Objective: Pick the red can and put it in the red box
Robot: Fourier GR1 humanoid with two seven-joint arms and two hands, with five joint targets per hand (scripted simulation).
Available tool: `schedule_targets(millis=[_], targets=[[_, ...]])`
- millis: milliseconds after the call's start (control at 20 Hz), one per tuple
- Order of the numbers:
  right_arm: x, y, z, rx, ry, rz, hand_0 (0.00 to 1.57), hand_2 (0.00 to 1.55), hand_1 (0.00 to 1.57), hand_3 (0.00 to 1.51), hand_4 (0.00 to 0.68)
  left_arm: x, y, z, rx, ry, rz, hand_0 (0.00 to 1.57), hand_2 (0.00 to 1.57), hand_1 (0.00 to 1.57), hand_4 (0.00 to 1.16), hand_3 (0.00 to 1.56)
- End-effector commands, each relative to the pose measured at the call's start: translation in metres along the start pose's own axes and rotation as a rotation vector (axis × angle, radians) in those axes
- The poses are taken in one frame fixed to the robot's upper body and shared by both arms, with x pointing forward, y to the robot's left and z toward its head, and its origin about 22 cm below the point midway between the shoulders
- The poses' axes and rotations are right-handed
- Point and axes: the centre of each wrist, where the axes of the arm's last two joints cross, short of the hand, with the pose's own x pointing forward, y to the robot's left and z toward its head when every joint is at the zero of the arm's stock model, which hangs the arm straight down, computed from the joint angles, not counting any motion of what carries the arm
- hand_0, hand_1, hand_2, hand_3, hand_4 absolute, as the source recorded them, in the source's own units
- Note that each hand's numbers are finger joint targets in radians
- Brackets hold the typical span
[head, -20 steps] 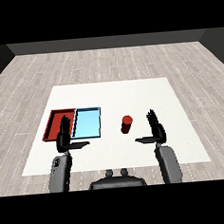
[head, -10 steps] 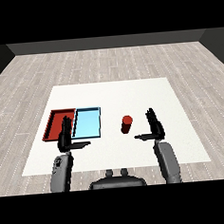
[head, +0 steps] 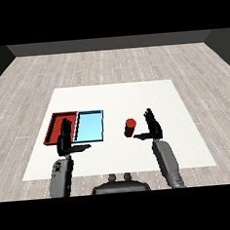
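While right hand (head: 153,128) spreads beside it, red can (head: 130,127) upright, unlabelled.

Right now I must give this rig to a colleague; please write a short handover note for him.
Right hand: open, beside the small red cylindrical can, not holding it.
Left hand: open, over the near edge of the flat red tray.
The can stands upright on the white table, right of the light blue tray.
Done: nothing.
Left: grasp the can, place it in the red tray.
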Motion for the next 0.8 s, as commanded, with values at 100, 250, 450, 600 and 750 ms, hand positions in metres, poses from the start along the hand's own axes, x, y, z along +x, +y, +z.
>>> schedule_targets(millis=[100,250,450,600,750], targets=[[-0.035,0.014,-0.002,0.003,0.039,-0.035,0.0,0.0,0.0,0.0,0.0,-0.005,-0.006,0.002,-0.009,-0.002,0.018,0.0,0.0,0.0,0.0,0.0],[-0.018,0.03,-0.002,-0.005,0.039,-0.052,0.0,0.0,0.0,0.0,0.0,-0.005,-0.007,0.012,0.006,0.006,0.012,0.0,0.0,0.0,0.0,0.0],[-0.043,0.027,-0.005,-0.006,0.012,-0.062,0.0,0.0,0.0,0.0,0.0,-0.001,0.006,0.009,0.014,0.006,0.044,0.0,0.0,0.0,0.0,0.0],[-0.033,0.022,-0.013,-0.001,0.047,-0.098,0.0,0.0,0.0,0.0,0.0,-0.001,0.011,0.006,0.009,-0.011,0.023,0.0,0.0,0.0,0.0,0.0],[-0.048,0.044,-0.023,-0.014,0.045,-0.093,0.0,0.0,0.0,0.0,0.0,0.008,0.015,0.011,-0.002,-0.002,0.027,0.0,0.0,0.0,0.0,0.0]])
